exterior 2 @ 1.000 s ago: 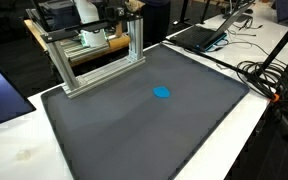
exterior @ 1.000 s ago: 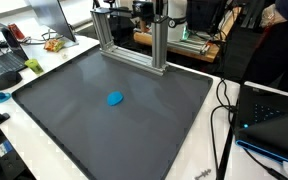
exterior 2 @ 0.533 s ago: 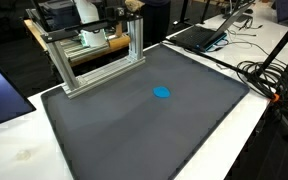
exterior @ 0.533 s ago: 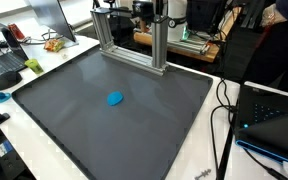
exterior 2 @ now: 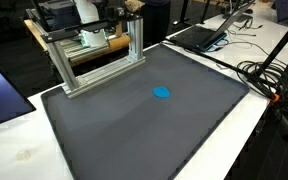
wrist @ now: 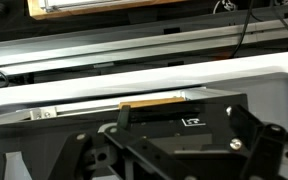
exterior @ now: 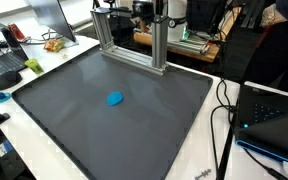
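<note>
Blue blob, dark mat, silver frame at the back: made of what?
Small blue rounded object: matte, maybe cloth or foam; too small to tell. Dark grey flat mat: matte rubber or fabric, no glare. Silver post frame: likely aluminium extrusion, by its metallic sheen and square posts.

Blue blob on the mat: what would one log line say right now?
small flat blue object: lying on dark grey mat, untouched | jaws: open | aluminium frame: at mat's edge

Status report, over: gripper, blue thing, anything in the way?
Gripper open, empty. Blue object lying on dark mat, untouched. Nothing beside it; metal frame stands at mat's edge.
</note>
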### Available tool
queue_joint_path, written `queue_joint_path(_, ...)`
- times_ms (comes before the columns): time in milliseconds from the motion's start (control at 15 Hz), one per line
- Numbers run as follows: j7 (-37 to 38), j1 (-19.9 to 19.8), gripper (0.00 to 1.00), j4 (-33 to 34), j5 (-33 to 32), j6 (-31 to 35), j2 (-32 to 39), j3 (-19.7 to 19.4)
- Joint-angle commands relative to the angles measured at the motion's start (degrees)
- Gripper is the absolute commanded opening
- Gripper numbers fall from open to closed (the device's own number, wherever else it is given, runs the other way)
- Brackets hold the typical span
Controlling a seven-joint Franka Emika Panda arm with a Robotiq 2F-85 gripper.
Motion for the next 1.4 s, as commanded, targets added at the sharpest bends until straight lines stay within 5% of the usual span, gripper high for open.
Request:
queue_joint_path(0, -1.15, 0.35, 1.00, -2.71, 2.39, 1.88, -1.23, -0.50)
queue_joint_path(800, 1.06, -0.49, 1.00, -10.41, 0.82, 16.39, -2.71, 0.27)
queue_joint_path(1333, 3.71, -1.30, 1.00, -9.16, 0.26, 9.90, -3.60, 0.31)
